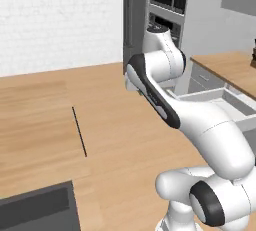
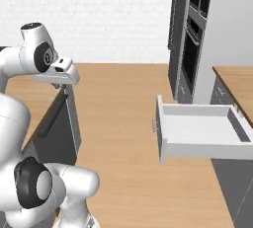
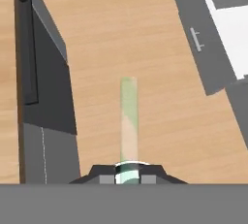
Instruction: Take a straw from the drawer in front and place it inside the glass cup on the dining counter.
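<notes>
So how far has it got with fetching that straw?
Done: the drawer stands pulled open, and the pale green straw is out of it, pinched between the closed gripper in the hand view, above the wood floor.
In hand: carrying the straw, with the arm turned away from the drawer.
Left: reaching the dining counter and dropping the straw into the glass cup.

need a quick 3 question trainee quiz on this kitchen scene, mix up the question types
1. True or false: the wide light grey drawer with a white inside stands pulled open.
2. What does the dark two-finger gripper hold? A) a spoon B) a pale green see-through straw C) nothing
3. Fill in: in the hand view the straw points out over the light ____ floor.

Key: 1 true; 2 B; 3 wood
</notes>
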Tool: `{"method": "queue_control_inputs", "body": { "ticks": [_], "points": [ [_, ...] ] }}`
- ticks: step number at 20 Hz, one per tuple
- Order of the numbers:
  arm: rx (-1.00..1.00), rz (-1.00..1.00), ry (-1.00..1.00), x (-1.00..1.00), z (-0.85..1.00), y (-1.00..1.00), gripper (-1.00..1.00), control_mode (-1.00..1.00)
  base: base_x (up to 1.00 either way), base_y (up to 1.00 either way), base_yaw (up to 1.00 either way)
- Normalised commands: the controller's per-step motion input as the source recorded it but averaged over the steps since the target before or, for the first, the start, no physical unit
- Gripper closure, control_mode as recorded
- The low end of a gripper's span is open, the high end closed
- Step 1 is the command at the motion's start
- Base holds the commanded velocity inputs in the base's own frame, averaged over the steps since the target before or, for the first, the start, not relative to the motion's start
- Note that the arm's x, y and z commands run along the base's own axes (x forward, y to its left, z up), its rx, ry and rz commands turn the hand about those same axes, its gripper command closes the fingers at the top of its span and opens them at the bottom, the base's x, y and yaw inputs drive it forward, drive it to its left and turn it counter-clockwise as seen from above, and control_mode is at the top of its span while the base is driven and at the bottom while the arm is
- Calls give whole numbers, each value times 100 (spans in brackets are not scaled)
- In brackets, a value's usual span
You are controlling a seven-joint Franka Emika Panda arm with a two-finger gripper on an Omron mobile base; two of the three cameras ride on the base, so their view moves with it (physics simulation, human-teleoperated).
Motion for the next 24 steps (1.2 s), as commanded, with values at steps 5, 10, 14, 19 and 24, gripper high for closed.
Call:
{"method": "queue_control_inputs", "body": {
  "ticks": [5,10,14,19,24],
  "points": [
    [0,0,0,0,0,0,100,100,100,11,1],
    [0,0,0,0,0,0,100,100,100,0,0],
    [0,0,0,0,0,0,100,100,100,0,0],
    [0,0,0,0,0,0,100,100,100,0,0],
    [0,0,0,0,0,0,100,100,100,0,0]
  ]
}}
